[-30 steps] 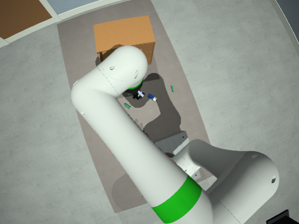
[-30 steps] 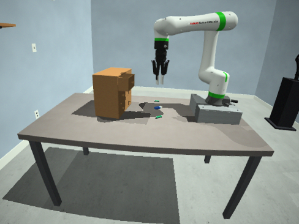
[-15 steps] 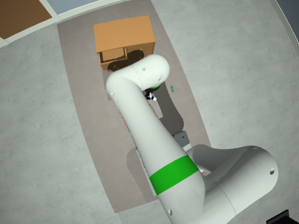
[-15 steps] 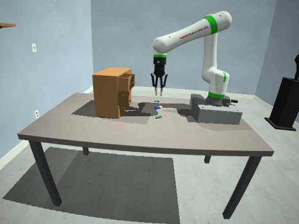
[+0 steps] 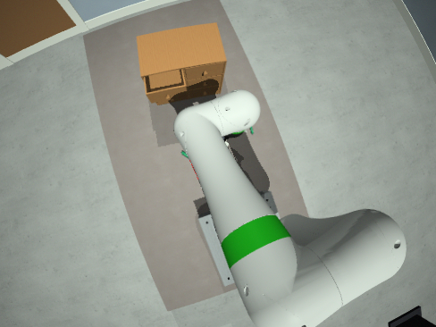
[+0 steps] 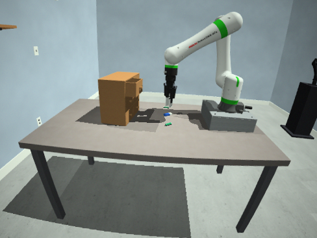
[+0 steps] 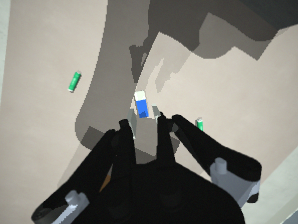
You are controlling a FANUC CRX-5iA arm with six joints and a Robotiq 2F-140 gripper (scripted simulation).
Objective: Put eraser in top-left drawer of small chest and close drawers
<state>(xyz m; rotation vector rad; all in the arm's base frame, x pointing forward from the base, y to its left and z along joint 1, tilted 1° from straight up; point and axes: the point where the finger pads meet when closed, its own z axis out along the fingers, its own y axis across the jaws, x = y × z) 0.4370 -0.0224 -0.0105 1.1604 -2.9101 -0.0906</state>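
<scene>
While the table [image 6: 97, 143] fills frame centre: chest [image 6: 114, 97] centre-left, top-left drawer [image 6: 134, 85] pulled out; gripper [image 7: 146, 124] lower centre in wrist view, narrowly open, holding nothing; blue-white eraser [image 7: 142, 104] on table just beyond fingertips.

Eraser [image 7: 142, 105]: small block, blue sleeve with a white end exposed; lies flat on the worktop [image 6: 97, 140], mostly in light, well apart from the chest.

Small chest [image 6: 115, 97]: orange-brown wood, upright on the worktop. Top-row left drawer [image 5: 163, 83] pulled partway out, tray interior visible; other drawer fronts sit about flush.
</scene>
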